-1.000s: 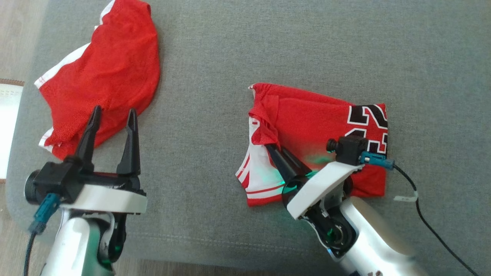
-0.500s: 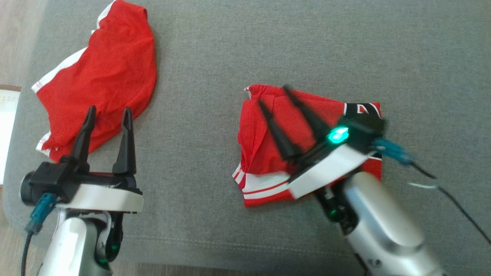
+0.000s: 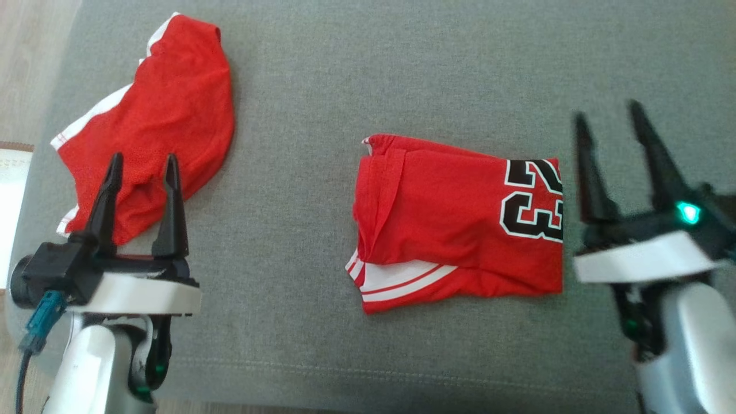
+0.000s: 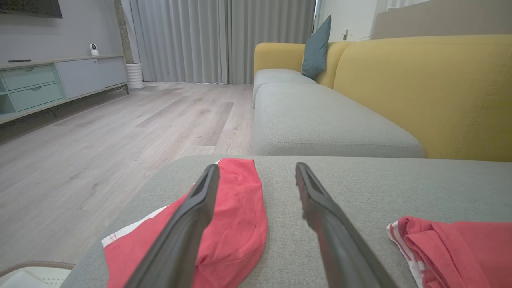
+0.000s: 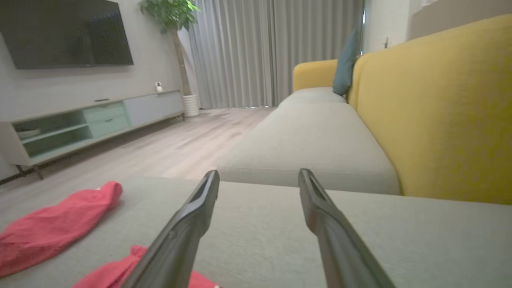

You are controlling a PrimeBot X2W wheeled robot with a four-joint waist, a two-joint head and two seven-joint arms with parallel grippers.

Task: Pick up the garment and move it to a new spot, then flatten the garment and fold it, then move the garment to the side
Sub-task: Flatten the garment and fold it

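Observation:
The garment is a red jersey with white trim and a black "23". It lies folded into a rough rectangle in the middle of the grey cushion. My right gripper is open just right of the garment's right edge, clear of the cloth, holding nothing. In the right wrist view the open right gripper has a corner of the garment at its lower left. My left gripper is open at the lower left, well apart from the garment. The left wrist view has the open left gripper and the garment at lower right.
A second red garment with white trim lies crumpled at the cushion's far left, under the left fingertips. The cushion's left edge drops to wooden floor, where a pale mat lies. A yellow sofa back rises beyond.
My right gripper opened, let go of the garment's left flap and drew back to the right, off the cloth. The garment now lies flatter. The left gripper stayed open.

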